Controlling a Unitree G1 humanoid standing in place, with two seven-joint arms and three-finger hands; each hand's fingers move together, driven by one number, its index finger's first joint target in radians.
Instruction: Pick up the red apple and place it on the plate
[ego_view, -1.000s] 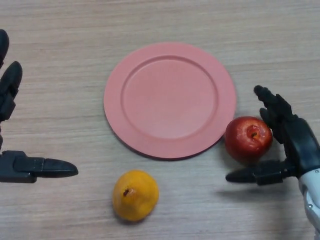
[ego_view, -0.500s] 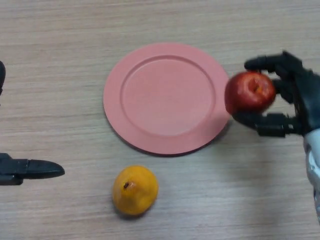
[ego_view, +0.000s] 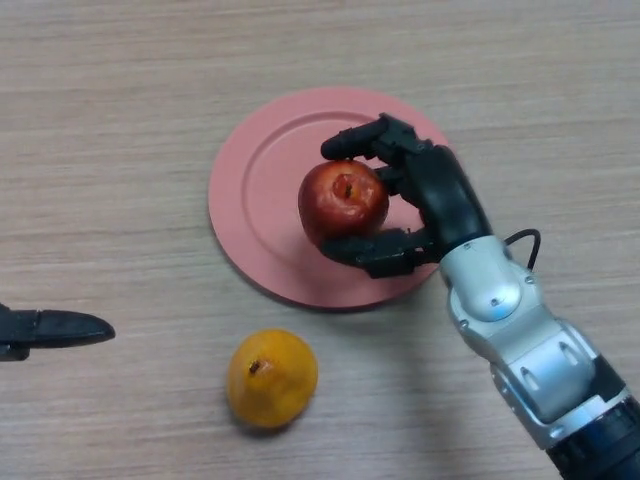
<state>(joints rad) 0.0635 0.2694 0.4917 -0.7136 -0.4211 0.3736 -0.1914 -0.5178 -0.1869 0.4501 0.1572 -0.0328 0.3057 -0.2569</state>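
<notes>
Landmark = pink plate (ego_view: 262, 190), round, lying flat on wood-grain surface (ego_view: 120, 120), roughly mid-view.

Far left of plate, at view edge, below plate level: left robot hand (ego_view: 50, 328). Only a sliver shows, one black finger pointing right toward plate side, held well above surface. Rest of the hand out of view; cannot tell whether it's spread or curled. Touches nothing visible.

Below plate, just off its lower-left rim: orange-yellow fruit (ego_view: 271, 378), stem end up, sitting on surface, apart from plate, apart from both hands.

Over plate, right of centre: red apple (ego_view: 343, 203), stem dimple facing up twd camera. Held by right robot hand (ego_view: 432, 195), fingers (ego_view: 372, 140) curled over apple's far side, thumb (ego_view: 365, 250) pressed under near side. Narrow clamp, apple pinched between. Cannot tell if apple rests on plate or hangs just above; it overlaps plate's inner well.

Right of plate + below: right arm, black wrist then silver-grey forearm segs, runs from lower-right corner up-left to the hand, crossing plate's right rim.
</notes>
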